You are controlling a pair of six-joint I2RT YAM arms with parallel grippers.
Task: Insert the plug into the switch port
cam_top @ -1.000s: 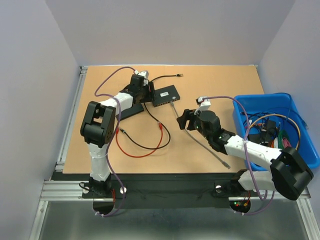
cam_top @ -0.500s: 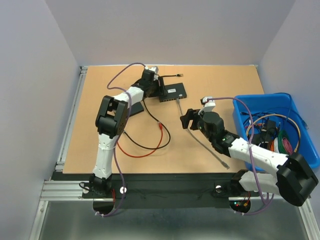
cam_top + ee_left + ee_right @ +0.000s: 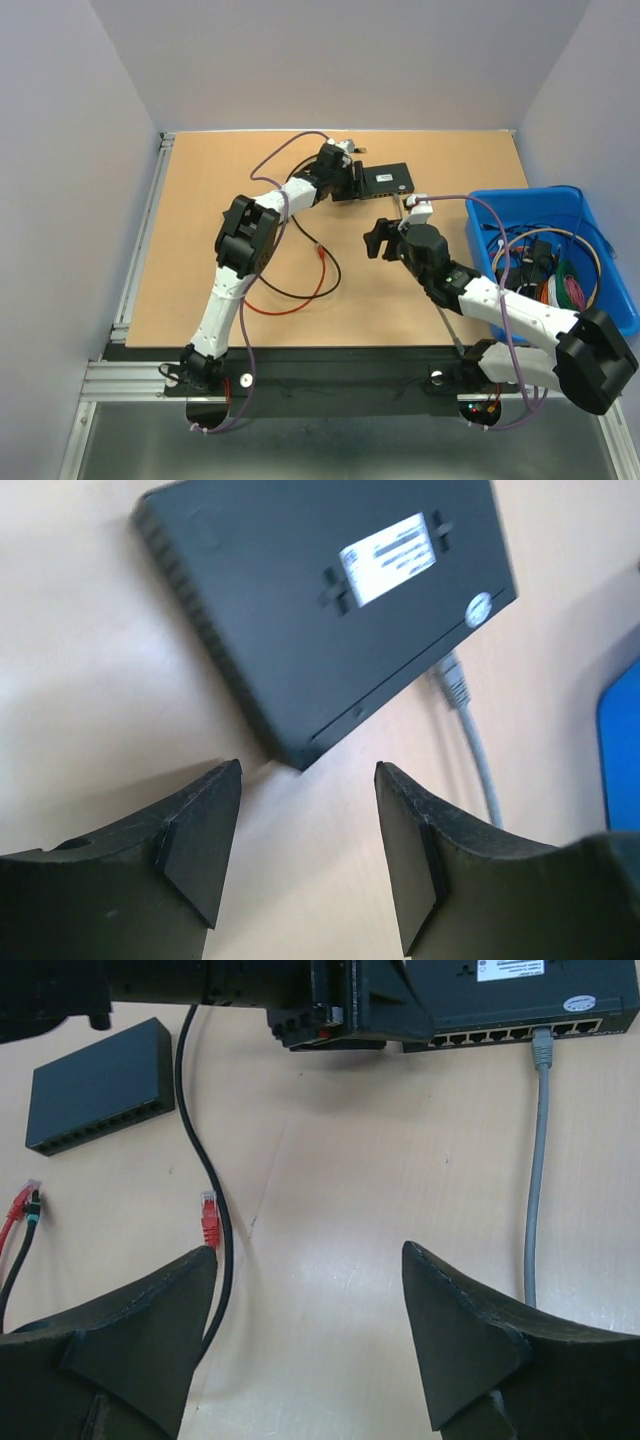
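we see the left jaws standing apart with nothing between them, their tips just short of a corner of the black switch (image 3: 320,600), which lies flat toward the far side of the table (image 3: 200,220). a grey plug (image 3: 541,1050) sits in one port of the switch's front row, and its grey cable (image 3: 531,1200) trails toward the near edge. the right jaws are apart too, hovering over the table closer to the arms. a second switch (image 3: 98,1085), a red plug (image 3: 209,1218) and a black cable (image 3: 200,1150) lie further left. a blue bin (image 3: 520,195) stands at the right.
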